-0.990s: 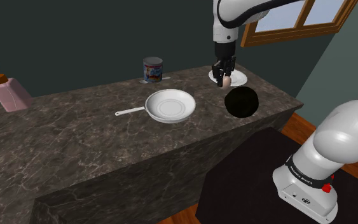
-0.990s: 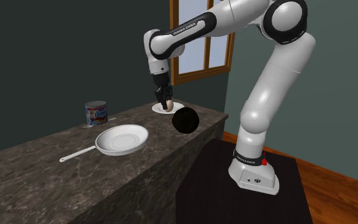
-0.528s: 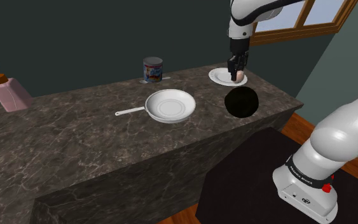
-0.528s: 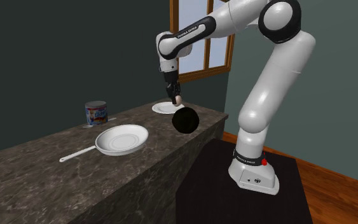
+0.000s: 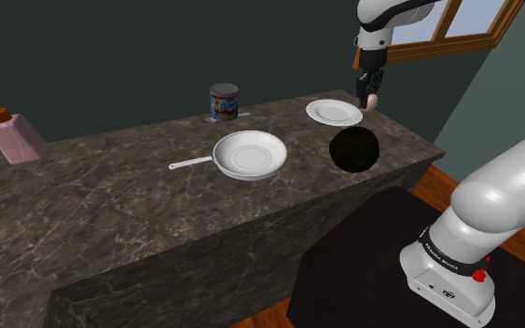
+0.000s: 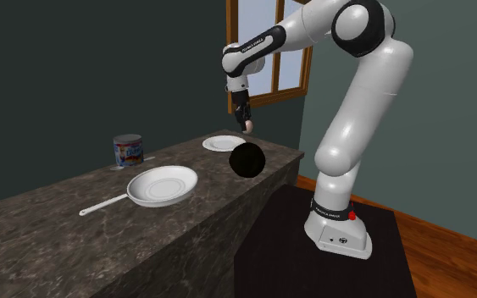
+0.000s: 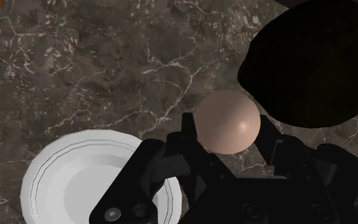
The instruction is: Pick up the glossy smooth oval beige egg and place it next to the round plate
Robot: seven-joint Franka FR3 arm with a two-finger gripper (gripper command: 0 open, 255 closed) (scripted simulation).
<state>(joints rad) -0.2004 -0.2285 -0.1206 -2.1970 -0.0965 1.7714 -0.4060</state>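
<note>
A glossy beige oval egg is clasped in the all-black two-finger gripper, high above and just aside of the round white plate. Bare dark marbled countertop beside the plate is judged to lie under the egg.

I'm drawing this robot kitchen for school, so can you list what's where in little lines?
Gripper: shut on the egg, up in the air
Egg: beige, above the counter, beside the plate
Plate: white, on the counter
Pan: white, mid counter
Can: behind the pan
Black ball: near the plate
Soap bottle: pink, shoulder view's far left
</note>
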